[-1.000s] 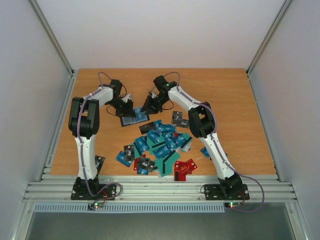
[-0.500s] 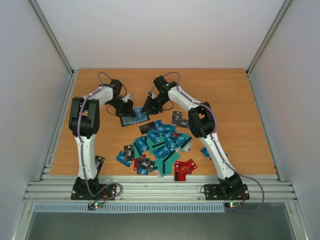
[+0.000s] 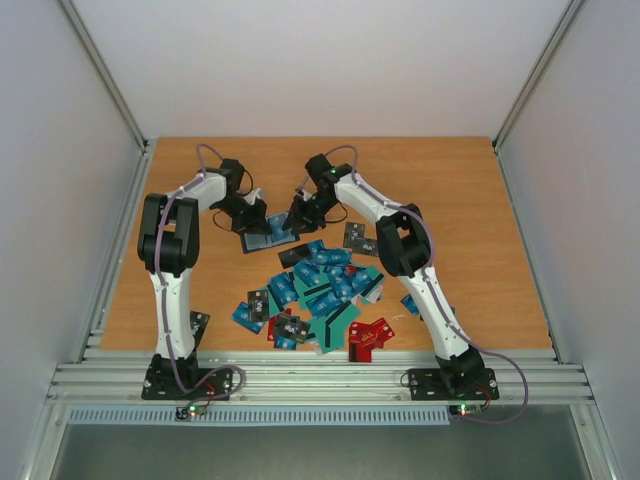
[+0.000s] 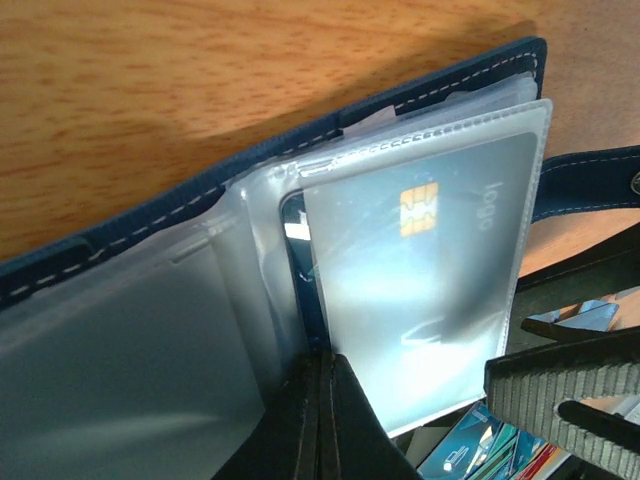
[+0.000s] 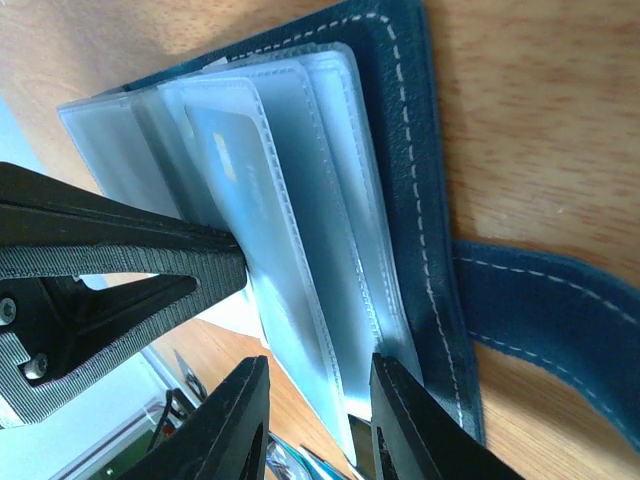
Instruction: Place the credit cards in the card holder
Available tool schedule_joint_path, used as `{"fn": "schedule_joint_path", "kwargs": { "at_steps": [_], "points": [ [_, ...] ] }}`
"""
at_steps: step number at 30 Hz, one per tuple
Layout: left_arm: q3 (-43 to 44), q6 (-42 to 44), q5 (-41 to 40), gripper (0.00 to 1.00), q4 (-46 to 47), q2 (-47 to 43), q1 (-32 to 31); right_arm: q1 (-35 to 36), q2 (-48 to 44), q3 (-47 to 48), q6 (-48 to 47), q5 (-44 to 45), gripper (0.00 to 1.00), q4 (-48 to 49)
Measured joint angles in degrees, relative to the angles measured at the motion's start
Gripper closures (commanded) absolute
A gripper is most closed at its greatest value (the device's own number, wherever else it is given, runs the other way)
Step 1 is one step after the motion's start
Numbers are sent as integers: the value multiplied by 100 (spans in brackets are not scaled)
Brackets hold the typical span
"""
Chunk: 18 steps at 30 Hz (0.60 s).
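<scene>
The right arm has shifted slightly sideways at the card holder (image 3: 272,233), open on the surface (image 3: 460,200) beyond the credit cards (image 3: 325,290); left jaws have clenched its clear sleeve (image 4: 420,300); right jaws straddle the sleeves, grip unclear; loading seems close.

white arms (image 3: 172,290), black joints, purple cables (image 3: 181,375)
</scene>
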Motion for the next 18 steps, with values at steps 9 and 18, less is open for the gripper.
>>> {"fn": "schedule_joint_path", "kwargs": {
  "at_steps": [9,18],
  "points": [
    [50,-2,24,100,-31,26,-17,85,2,236,0,0,71,-109],
    [68,-13,61,100,-31,35,-42,116,2,400,-4,20,71,-201]
  ]
}}
